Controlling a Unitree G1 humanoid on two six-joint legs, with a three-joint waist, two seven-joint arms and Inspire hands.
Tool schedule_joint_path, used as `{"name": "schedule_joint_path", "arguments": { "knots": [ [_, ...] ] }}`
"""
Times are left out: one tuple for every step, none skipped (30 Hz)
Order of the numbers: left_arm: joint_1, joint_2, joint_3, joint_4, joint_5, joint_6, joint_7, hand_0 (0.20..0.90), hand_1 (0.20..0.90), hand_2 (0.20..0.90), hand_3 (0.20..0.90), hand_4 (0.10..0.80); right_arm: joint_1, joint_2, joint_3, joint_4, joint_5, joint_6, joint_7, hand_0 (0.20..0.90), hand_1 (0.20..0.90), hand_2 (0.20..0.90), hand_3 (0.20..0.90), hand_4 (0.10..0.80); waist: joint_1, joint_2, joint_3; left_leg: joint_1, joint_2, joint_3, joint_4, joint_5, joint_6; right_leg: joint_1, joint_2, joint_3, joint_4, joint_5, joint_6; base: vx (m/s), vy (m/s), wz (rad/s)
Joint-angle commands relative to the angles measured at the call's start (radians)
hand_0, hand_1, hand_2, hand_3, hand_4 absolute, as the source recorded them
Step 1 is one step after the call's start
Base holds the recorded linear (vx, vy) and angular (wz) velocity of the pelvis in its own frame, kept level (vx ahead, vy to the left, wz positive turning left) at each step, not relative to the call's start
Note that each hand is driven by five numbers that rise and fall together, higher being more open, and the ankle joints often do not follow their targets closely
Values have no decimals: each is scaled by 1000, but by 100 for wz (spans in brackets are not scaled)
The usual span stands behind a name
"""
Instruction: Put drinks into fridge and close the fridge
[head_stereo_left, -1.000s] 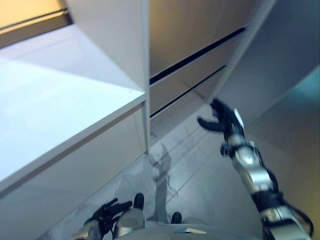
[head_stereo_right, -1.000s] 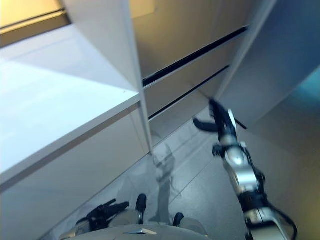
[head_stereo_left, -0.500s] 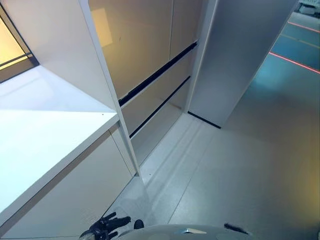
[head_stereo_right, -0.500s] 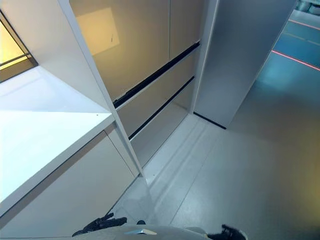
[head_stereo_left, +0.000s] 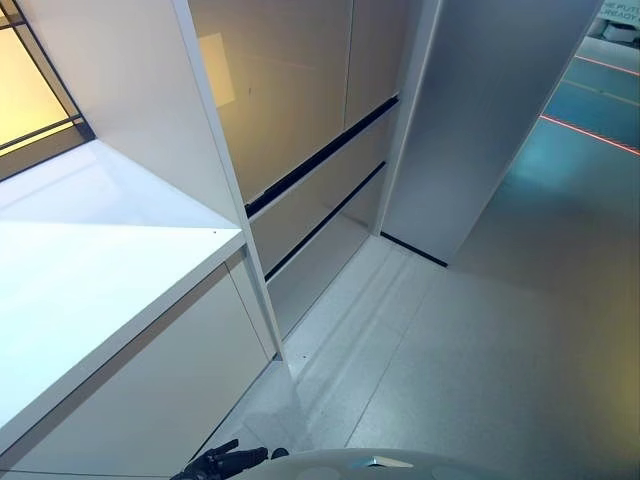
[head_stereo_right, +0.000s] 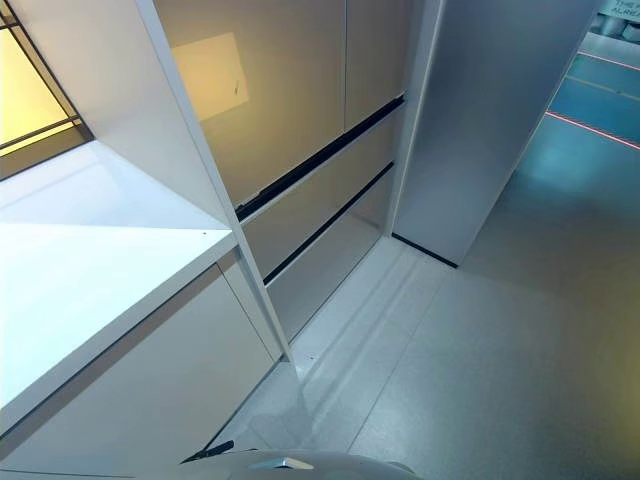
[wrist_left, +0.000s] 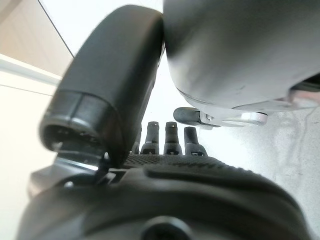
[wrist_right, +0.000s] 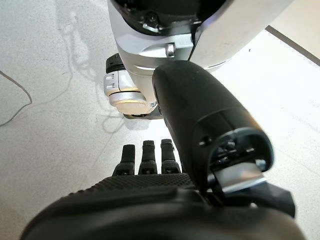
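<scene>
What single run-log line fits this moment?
left hand: open, empty | right hand: open, empty | drinks: none visible | cabinet fronts: shut

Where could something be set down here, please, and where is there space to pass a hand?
The white counter is bare from its front edge back to the upright panel. The grey floor lies open between the closed drawer fronts and the tall grey cabinet. Nothing looks crowded. The left hand hangs low, holding nothing.
</scene>
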Motion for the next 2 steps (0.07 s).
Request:
{"name": "schedule_joint_path", "arguments": {
  "knots": [
    [-71, -12, -12, 25, 3, -20, -5, 900, 900, 900, 900, 800, -40, -3, 36, 18, -21, 4, 39, 900, 900, 900, 900, 800, 27, 11, 36, 24, -37, 16, 47, -162, 51, -77, 15, -15, 21, 46, 38, 0, 0, 0],
    [-72, -13, -11, 24, 1, -11, -4, 900, 900, 900, 900, 800, -40, -2, 38, 18, -23, 9, 42, 900, 900, 900, 900, 800, 27, 10, 36, 24, -37, 14, 46, -162, 51, -77, 15, -15, 21, 45, 38, 0, 0, 0]
  ]
}}
